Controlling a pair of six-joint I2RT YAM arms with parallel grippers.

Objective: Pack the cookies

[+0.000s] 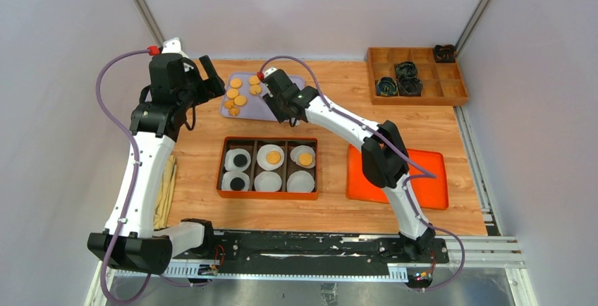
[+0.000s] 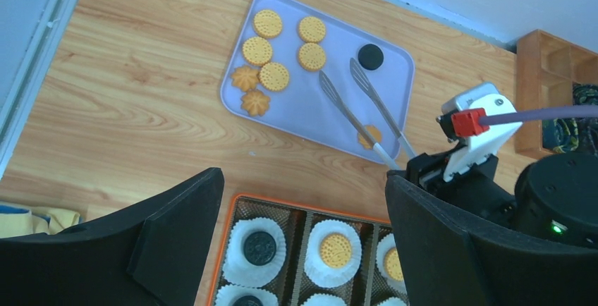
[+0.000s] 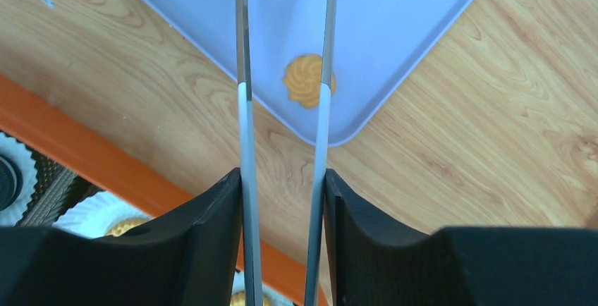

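Your right gripper (image 3: pixel 282 179) is pinching the tongs (image 3: pixel 243 52) by their handle end, one finger pressed against the outside of each metal arm. The two arms run forward, apart from each other, over the lavender tray (image 2: pixel 395 87) at the far side of the table (image 1: pixel 331 119). Their spoon-shaped tips stand parted between a golden round cookie and the single black one (image 2: pixel 370 56). You cannot tell from these views whether the tips touch the tray.

Most of the cookies (image 2: pixel 273 76) lie on that tray. Five golden round ones and two golden flower-shaped ones are grouped toward its left end, and the black one lies toward its right. One golden swirl cookie (image 3: pixel 307 80) sits near the tray's near corner, under the tongs and partly covered by one arm.

Your left gripper (image 2: pixel 303 200) hangs with its fingers spread wide and nothing between them, above the table just left of the tray.

Nearer to you is the orange-rimmed box (image 1: pixel 220 166) with six compartments, each lined with a white paper cup (image 1: pixel 268 181). Four cups carry a cookie: black ones in both left compartments, golden ones in the far middle and far right.
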